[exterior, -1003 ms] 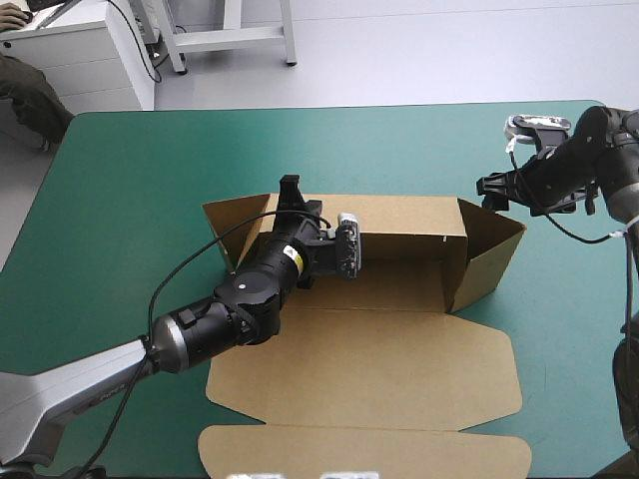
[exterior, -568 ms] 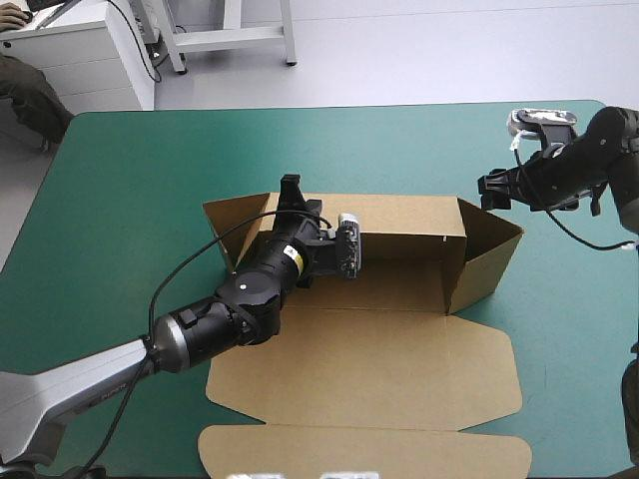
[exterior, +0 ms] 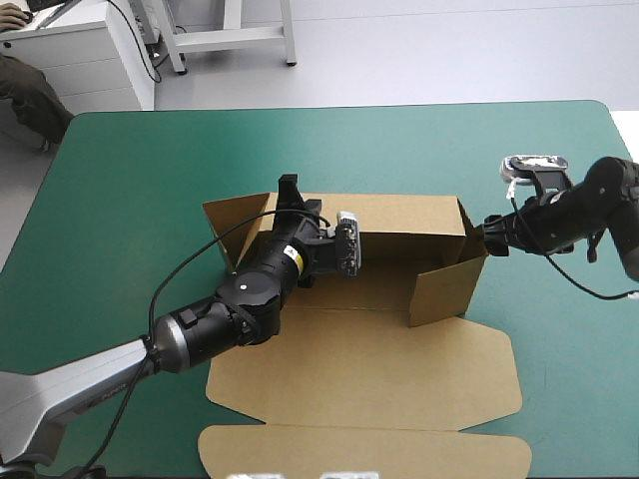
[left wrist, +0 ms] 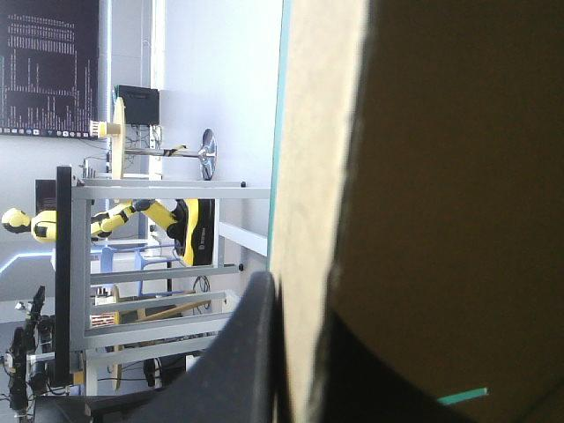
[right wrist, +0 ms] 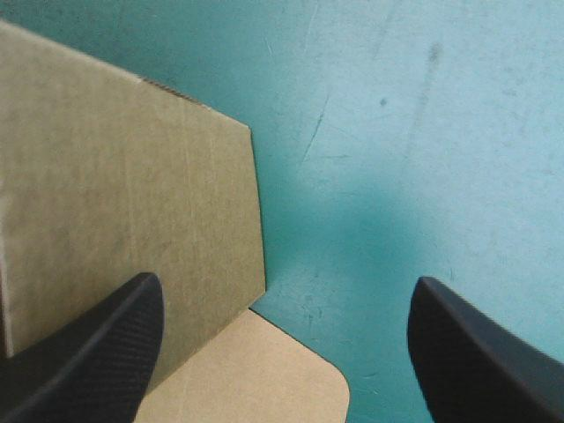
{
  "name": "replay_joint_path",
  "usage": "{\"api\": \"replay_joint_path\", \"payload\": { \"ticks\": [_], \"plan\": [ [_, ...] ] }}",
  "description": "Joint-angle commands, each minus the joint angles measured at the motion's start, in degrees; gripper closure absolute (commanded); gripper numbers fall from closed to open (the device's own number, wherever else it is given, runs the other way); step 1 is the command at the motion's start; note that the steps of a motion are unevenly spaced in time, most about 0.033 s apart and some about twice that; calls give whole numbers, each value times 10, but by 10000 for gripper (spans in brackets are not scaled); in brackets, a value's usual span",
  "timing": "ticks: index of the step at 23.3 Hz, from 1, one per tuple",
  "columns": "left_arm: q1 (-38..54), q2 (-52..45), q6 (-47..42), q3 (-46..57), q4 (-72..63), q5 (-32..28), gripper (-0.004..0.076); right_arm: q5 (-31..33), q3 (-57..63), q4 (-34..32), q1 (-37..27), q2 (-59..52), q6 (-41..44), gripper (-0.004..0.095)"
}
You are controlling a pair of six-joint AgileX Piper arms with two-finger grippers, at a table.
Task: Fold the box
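Board looks light, stiff; wall edges suit gripping. Left gripper (exterior: 291, 192) jaws clamp the box (exterior: 399, 369) by its rear wall; right gripper (exterior: 489, 237) jaws stand apart.

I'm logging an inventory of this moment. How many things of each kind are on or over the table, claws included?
Brown box: 1
Black claws: 2 (left claw shut on the box's far wall, right claw open)
Total: 3
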Motion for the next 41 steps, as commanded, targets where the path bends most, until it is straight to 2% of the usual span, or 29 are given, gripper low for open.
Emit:
{"api": "replay_joint_path", "payload": {
  "ticks": [1,5,10,17,21,24,31,36,41],
  "plan": [
    [0,-12,-20,-9,-20,34,731,-50,48,44,-5,-69,-56,194],
    [0,-12,-20,-9,-20,34,731,-83,112,106,-5,-99,-121,194],
    [0,-12,-20,-9,-23,34,731,-57,131,180,-5,-102,-176,194],
    [0,-12,-20,-9,-23,34,731,-44,131,222,-5,-112,-211,194],
    [0,-12,-22,-9,-27,29,731,-72,131,266,11,-111,-248,194],
    [0,-12,-22,-9,-27,28,731,-124,131,260,50,-109,-249,194],
    [0,-12,-18,-9,-60,22,731,-192,131,216,109,-99,-244,194],
    [0,4,120,-9,-193,26,731,-203,131,175,108,-93,-247,194],
    [0,14,134,-9,-218,28,731,-246,131,169,108,-84,-258,194]
  ]
}}
